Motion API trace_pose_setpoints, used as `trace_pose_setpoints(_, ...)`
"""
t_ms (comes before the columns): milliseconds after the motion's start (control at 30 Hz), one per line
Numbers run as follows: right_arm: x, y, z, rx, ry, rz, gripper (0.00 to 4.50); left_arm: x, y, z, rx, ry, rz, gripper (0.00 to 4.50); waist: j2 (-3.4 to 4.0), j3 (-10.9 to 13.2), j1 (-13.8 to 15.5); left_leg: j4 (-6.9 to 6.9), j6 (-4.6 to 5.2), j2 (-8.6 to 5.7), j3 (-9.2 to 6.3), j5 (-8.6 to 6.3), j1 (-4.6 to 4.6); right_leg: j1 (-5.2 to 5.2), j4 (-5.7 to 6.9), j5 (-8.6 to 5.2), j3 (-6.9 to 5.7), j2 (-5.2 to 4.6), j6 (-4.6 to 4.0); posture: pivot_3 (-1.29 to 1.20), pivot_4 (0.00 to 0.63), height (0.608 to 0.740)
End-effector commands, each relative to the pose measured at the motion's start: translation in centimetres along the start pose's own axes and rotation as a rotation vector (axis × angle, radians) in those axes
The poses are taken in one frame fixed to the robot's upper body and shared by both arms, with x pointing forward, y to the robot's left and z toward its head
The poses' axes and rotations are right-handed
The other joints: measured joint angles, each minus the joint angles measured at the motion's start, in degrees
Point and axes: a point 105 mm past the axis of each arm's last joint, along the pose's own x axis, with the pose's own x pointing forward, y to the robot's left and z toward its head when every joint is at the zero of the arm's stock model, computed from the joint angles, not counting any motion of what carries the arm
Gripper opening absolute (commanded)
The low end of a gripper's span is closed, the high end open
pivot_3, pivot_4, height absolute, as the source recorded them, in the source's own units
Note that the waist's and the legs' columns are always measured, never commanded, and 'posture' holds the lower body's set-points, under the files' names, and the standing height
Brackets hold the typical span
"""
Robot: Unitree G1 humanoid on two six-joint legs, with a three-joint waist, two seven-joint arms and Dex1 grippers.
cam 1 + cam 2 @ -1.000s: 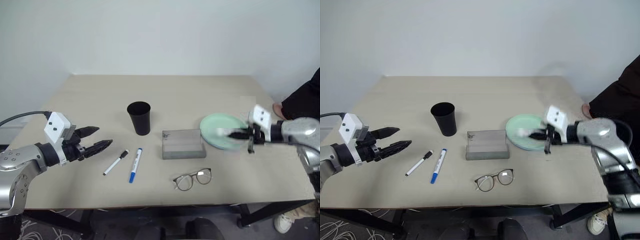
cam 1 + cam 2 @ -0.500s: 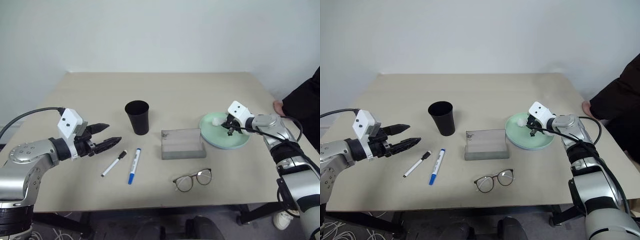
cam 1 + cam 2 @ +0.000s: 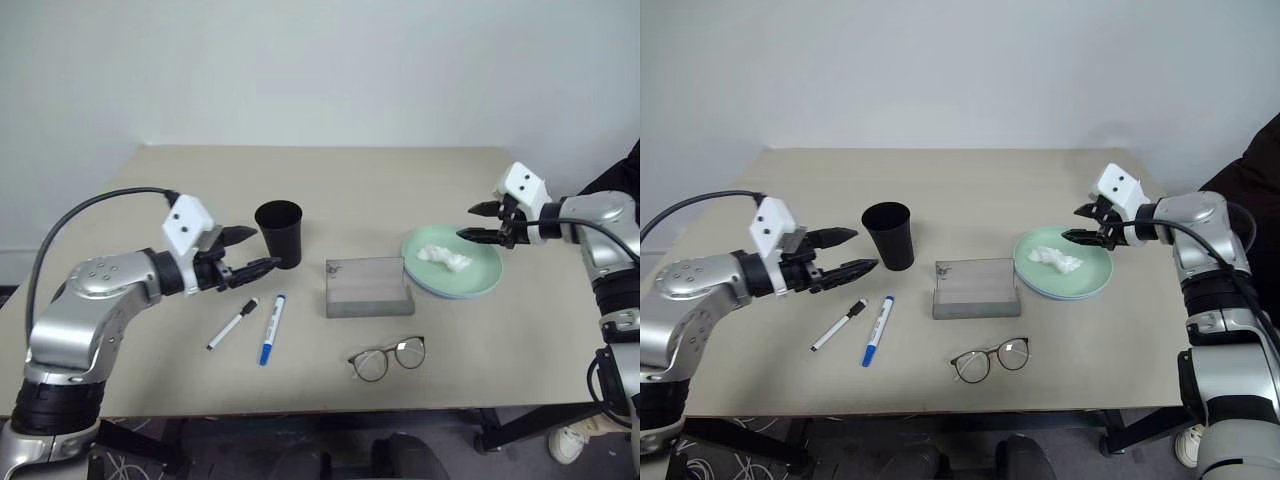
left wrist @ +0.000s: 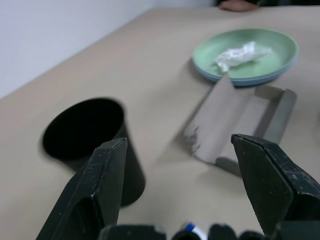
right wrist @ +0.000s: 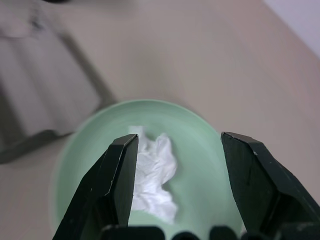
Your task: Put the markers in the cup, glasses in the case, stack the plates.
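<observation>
The right pincer point(image 3: 1080, 224), clamped over the plates a second ago, now stands apart with nothing in it above the plates' point(image 3: 1092, 279) far rim; a tissue point(image 3: 1055, 259) lies on the green top plate. The plates look stacked. The left pincer point(image 3: 258, 251), spread and unladen, has swung in beside the cup point(image 3: 279, 234), above the markers point(image 3: 251, 323). Glasses point(image 3: 387, 358) lie in front of the case point(image 3: 367, 287).

silver-grey arms with black cables, white wrist boxes, each tool point(image 3: 250, 252) with two black fingers.
</observation>
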Motion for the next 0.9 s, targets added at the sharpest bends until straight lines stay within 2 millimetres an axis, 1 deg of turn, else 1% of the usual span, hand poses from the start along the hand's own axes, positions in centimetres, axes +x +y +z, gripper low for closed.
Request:
trace_pose_setpoints(33, -0.7, 1.4, 1.7, 0.002, -0.055, 0.06, 2.85, 2.5, -0.9, 1.2, 0.024, 0.027, -0.041, 3.53, 0.0, 0.0, -0.04, 0.04, 0.04, 0.0, 0.02, -0.02, 0.0, 0.0, 0.01, 0.02, 0.02, 0.01, 0.02, 0.0, 0.0, 0.709)
trace_pose_setpoints(100, -0.7, 1.9, 2.4, 0.044, -0.096, 0.076, 2.85, 4.2, -1.5, 1.8, 0.024, 0.035, -0.057, 3.53, 0.0, 0.0, -0.03, 0.11, 0.07, 0.0, 0.02, -0.01, -0.02, 0.01, 0.01, 0.09, 0.03, 0.03, 0.09, 0.0, 0.0, 0.709)
trace_pose_setpoints(167, -0.6, 2.3, 2.9, 0.077, -0.129, 0.085, 2.85, 5.1, -2.5, 1.9, 0.056, 0.057, -0.099, 3.53, 0.02, 0.01, -0.26, 0.19, 0.12, -0.01, 0.08, 0.01, -0.07, -0.04, 0.01, 0.2, 0.11, 0.05, 0.12, 0.0, 0.0, 0.709)
trace_pose_setpoints(300, -1.0, 3.9, 3.0, 0.016, -0.127, 0.147, 2.85, 6.9, -5.3, 1.6, 0.107, 0.1, -0.25, 3.53, 0.03, 0.0, -0.27, 0.18, -0.05, 0.01, 0.1, 0.12, -0.02, -0.02, 0.01, 0.23, 0.13, 0.11, 0.12, 0.0, 0.0, 0.709)
trace_pose_setpoints(400, -1.4, 5.3, 2.6, -0.062, -0.113, 0.212, 2.85, 7.5, -7.3, 1.1, 0.105, 0.147, -0.373, 3.53, 0.03, 0.0, 0.03, 0.22, 0.02, 0.0, 0.11, 0.15, -0.04, -0.01, 0.01, 0.11, 0.12, 0.11, 0.32, 0.0, 0.0, 0.709)
trace_pose_setpoints(467, -1.7, 6.3, 2.2, -0.138, -0.102, 0.266, 2.85, 7.8, -8.2, 0.8, 0.086, 0.197, -0.424, 3.53, 0.03, 0.0, 0.04, 0.36, 0.06, 0.0, 0.09, 0.15, -0.1, 0.01, 0.01, 0.09, 0.09, 0.1, 0.36, 0.0, 0.0, 0.709)
trace_pose_setpoints(500, -1.7, 6.5, 2.1, -0.154, -0.102, 0.281, 2.85, 8.0, -8.5, 0.6, 0.082, 0.226, -0.439, 3.53, 0.03, 0.01, 0.0, 0.45, 0.13, 0.0, 0.09, 0.1, -0.13, 0.03, 0.01, 0.07, 0.08, 0.1, 0.39, 0.0, 0.0, 0.709)
trace_pose_setpoints(633, -1.8, 7.0, 1.7, -0.201, -0.093, 0.32, 2.85, 8.5, -9.4, 0.1, 0.2, 0.314, -0.48, 3.53, 0.03, 0.02, -0.25, 0.64, 0.35, -0.03, 0.22, 0.04, -0.09, 0.13, -0.01, 0.17, 0.21, 0.14, 0.6, 0.0, 0.0, 0.709)
trace_pose_setpoints(800, -2.1, 7.9, 2.0, -0.214, -0.127, 0.372, 2.85, 9.5, -10.2, 0.3, 0.177, 0.335, -0.541, 3.53, 0.02, 0.03, -0.07, 0.64, 0.56, -0.07, 0.23, 0.18, -0.07, 0.19, 0.0, 0.18, 0.3, 0.12, 0.62, 0.0, 0.0, 0.709)
trace_pose_setpoints(900, -2.1, 8.1, 2.0, -0.217, -0.127, 0.376, 2.85, 9.9, -10.7, 0.4, 0.152, 0.344, -0.577, 3.53, 0.03, 0.03, 0.01, 0.65, 0.6, -0.08, 0.19, 0.22, -0.08, 0.21, 0.0, 0.18, 0.32, 0.11, 0.62, 0.0, 0.0, 0.709)
